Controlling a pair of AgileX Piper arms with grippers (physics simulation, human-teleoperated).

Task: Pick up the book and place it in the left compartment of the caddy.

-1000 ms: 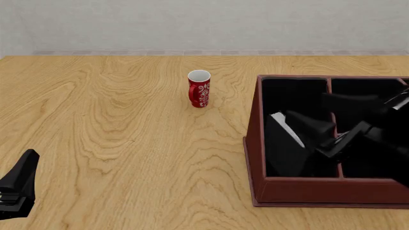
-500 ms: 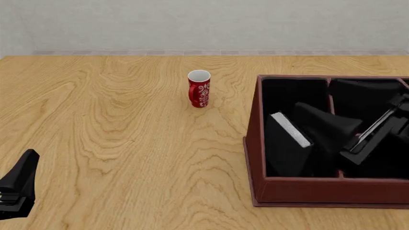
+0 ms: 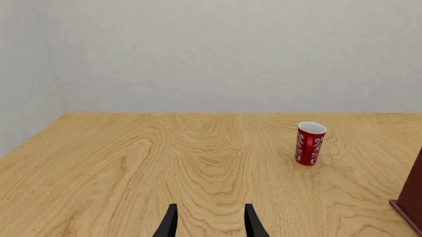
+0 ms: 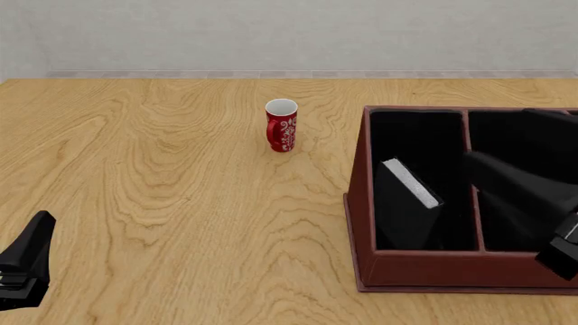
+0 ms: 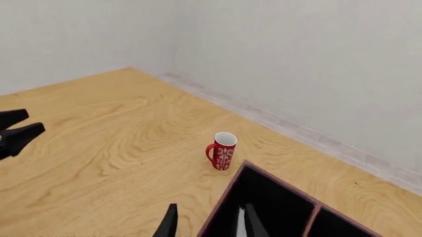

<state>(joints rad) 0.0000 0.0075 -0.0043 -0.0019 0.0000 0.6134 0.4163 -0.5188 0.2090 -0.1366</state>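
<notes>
On the counter (image 4: 181, 203), the caddy (image 4: 361, 203) holds the book (image 4: 407, 206), leaning tilted in its left compartment (image 4: 420, 139). The right claw (image 5: 207, 224) is spread and empty, apart from the book. The left claw (image 3: 209, 224) is spread, well away.

- Right gripper (image 5: 205, 221): two dark fingers apart, nothing between them, above the caddy's near corner.
- Caddy (image 5: 226, 197): reddish-brown rim, dark inside, with a thin divider (image 5: 310, 217).
- Red mug (image 5: 222, 151): upright on the wooden table (image 5: 99, 148), just beyond the caddy's corner.
- Left gripper (image 5: 17, 131): dark, at the picture's edge, well apart from the mug.
</notes>
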